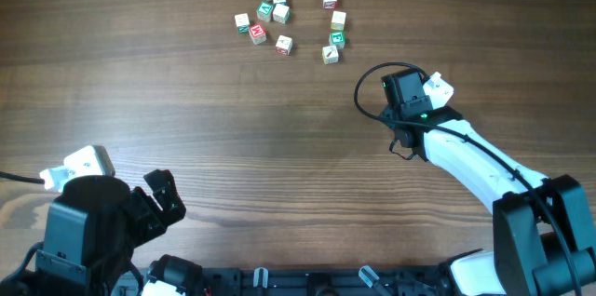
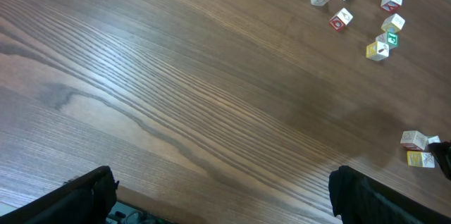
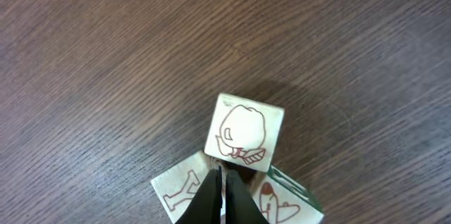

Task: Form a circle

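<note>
Cubes for the circle, scattered on the table beyond the right claw and off to its left, well apart from it in the overhead view. No ring is closed yet. The scatter falls into two parts: a loose clump farthest from the claw, and a gently bowed column of four cubes nearer it. Taken whole, the scatter is wider than it is deep, so its long axis runs across the table from left to right. The column's own axis runs away from the robot, and its bow reads as one side of a ring. Gaps lie between clump and column at both the far and the near end.

The right claw is closed tip to tip and grips nothing. In its wrist view the tips sit at the near edge of a red-drawn cube, between two more cubes; whether the tips touch is not clear. These three are not visible from overhead and are probably under the arm. The left claw stands fully open and empty, well to the left of the right claw and nearer the robot.

Step in hand, as judged: nudging strays toward the group with shut tips. The next move calls for a slow, centred push so the cube slides toward a gap without spinning. After that, the clump needs spreading into an arc.
</note>
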